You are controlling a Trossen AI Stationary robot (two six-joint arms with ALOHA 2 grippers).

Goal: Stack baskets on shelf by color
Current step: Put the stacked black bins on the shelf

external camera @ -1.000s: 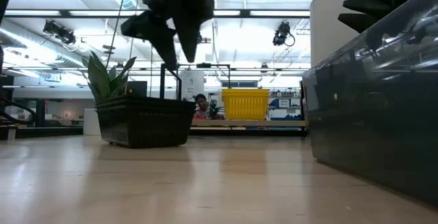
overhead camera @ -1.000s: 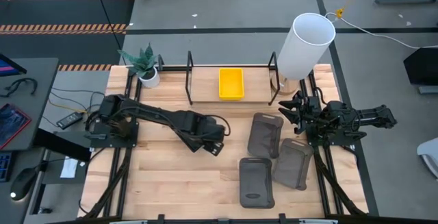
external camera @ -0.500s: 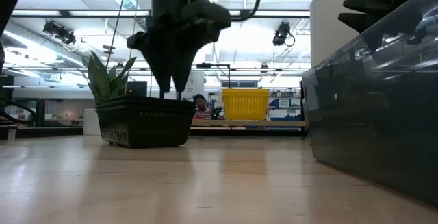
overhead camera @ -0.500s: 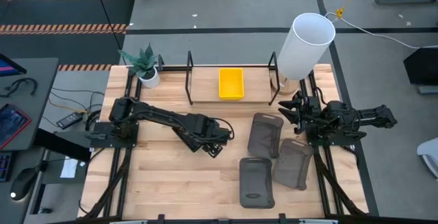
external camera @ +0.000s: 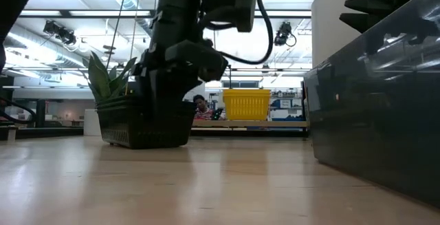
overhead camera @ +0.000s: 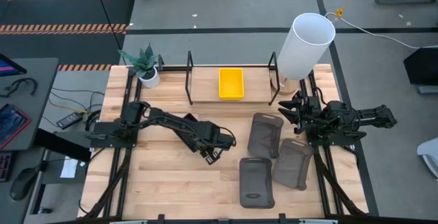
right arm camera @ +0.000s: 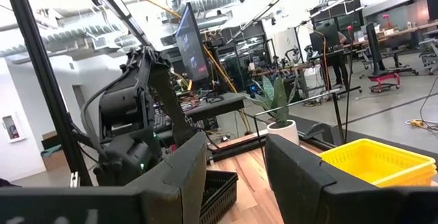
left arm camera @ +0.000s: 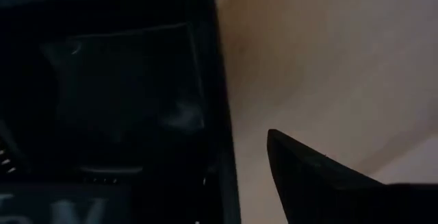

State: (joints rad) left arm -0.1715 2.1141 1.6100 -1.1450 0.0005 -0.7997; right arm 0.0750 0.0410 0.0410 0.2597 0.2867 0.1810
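My left gripper is low over a small black slatted basket that rests on its base on the wooden table, left of centre. It is open. In the left wrist view one finger stands outside the basket's wall. A yellow basket sits on the black rod shelf at the table's far edge. Three dark grey baskets lie flat at the right. My right gripper waits open and empty at the right edge. My left gripper comes at the black basket from above, pointing down, at its rim. One finger is outside the wall; the other is hidden in the dark. I cannot tell whether the fingers touch the basket, which stands level on the table.
A tall white cylinder stands at the far right corner and a potted plant at the far left corner. A grey basket fills the low view's right side. Bare wood lies at the table's near left.
My left gripper has gone down onto the black basket, turning as it went. The basket has stayed where it was.
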